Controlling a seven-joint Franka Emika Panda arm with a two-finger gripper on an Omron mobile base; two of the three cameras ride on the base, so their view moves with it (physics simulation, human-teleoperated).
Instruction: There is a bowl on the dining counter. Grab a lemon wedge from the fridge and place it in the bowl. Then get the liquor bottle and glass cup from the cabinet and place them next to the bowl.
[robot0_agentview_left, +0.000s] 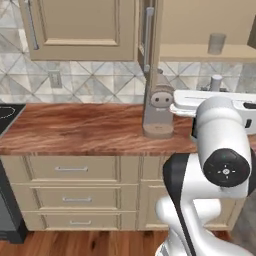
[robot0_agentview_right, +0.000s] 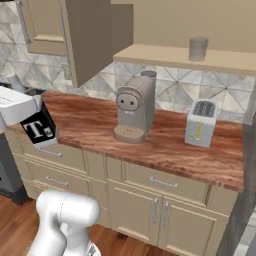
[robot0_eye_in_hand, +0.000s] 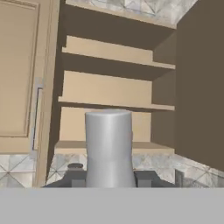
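My gripper is shut on the liquor bottle, which rises as a grey cylinder between the dark fingertips. In the right base view the bottle is dark with a white "T" label and hangs under the white hand over the counter's left end. In the left base view its grey top sticks up above the hand. The glass cup stands upright on the open cabinet's lowest shelf. The bowl and lemon wedge are out of view.
The cabinet door hangs open. A coffee machine stands on the wooden counter, with a toaster to its right. A stove borders the counter on the left. Drawers line the front below.
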